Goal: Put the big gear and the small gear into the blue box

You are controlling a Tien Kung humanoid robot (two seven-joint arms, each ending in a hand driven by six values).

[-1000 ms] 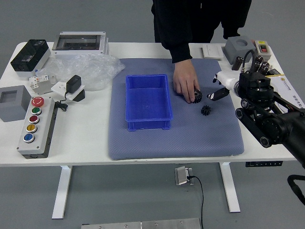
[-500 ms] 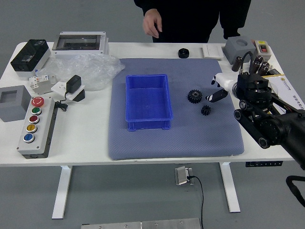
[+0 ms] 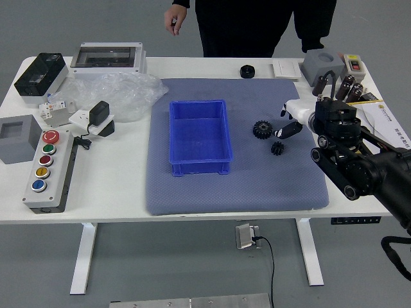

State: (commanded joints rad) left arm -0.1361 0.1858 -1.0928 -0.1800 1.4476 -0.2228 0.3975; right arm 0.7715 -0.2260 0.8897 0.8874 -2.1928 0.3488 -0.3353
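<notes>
The big gear [image 3: 262, 129] is lying on the blue mat [image 3: 237, 192], right of the blue box [image 3: 200, 136]; the small gear [image 3: 277, 148] is sitting just beside it, nearer the table's front edge. Both are remaining outside the box, so neither placement is counting as done. The robot's right hand [image 3: 337, 119] is holding nothing, its fingers spreading wide, and is hovering close by the gears, having moved slightly inward; whether it is touching either, I am unable to tell. The person's hand [image 3: 174, 19], earlier resting at the big gear, is now hanging beyond the table's far side, leaving the gears accessible. The robot is probably beginning its approach to a first grasp. A finger closing on one gear could be nudging its neighbour, so careful alignment is seeming advisable
</notes>
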